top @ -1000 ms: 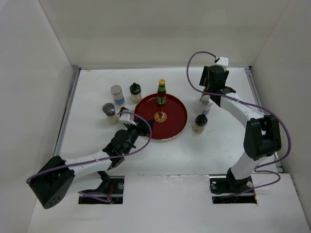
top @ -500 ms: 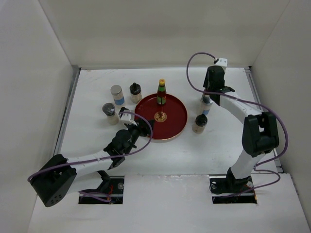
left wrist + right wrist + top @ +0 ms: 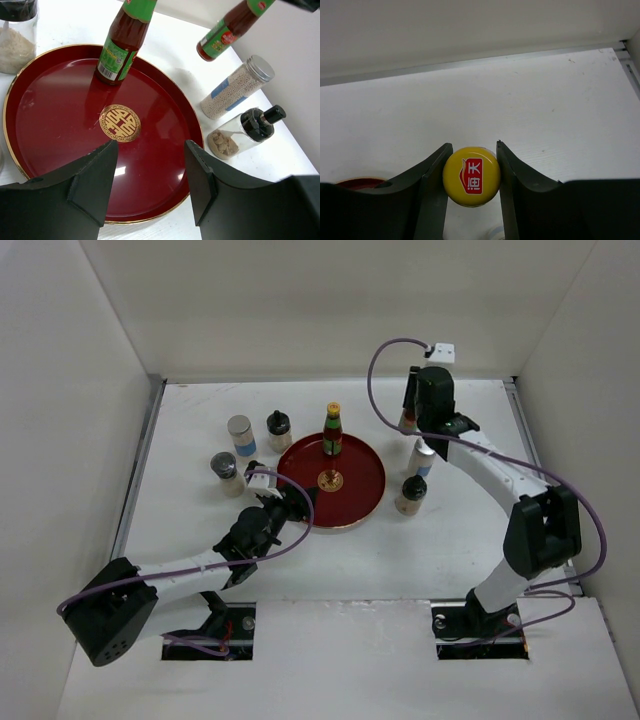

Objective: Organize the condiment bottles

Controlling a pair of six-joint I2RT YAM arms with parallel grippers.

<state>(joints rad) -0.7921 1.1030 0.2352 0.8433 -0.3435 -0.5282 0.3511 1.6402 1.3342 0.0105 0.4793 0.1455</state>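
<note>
Three containers stand on the white desk (image 3: 180, 530) left of the tray: a silver-topped cylinder (image 3: 240, 433), a squat dark-lidded jar (image 3: 279, 427) and a grey-lidded jar (image 3: 226, 472). Over the near rim of the glossy round red tray (image 3: 368, 502) hangs the left pincer (image 3: 150, 146), half open, gripping nothing. One slim sauce bottle (image 3: 332, 432) stands upright at the tray's far side. The right pincer (image 3: 472, 150) is clenched on the smooth yellow cap (image 3: 471, 176) of the other sauce bottle (image 3: 227, 30), held clear of the desk. Nearby stand a second cylinder (image 3: 424, 455) and a black-capped jar (image 3: 411, 494), with open desk to their right.
</note>
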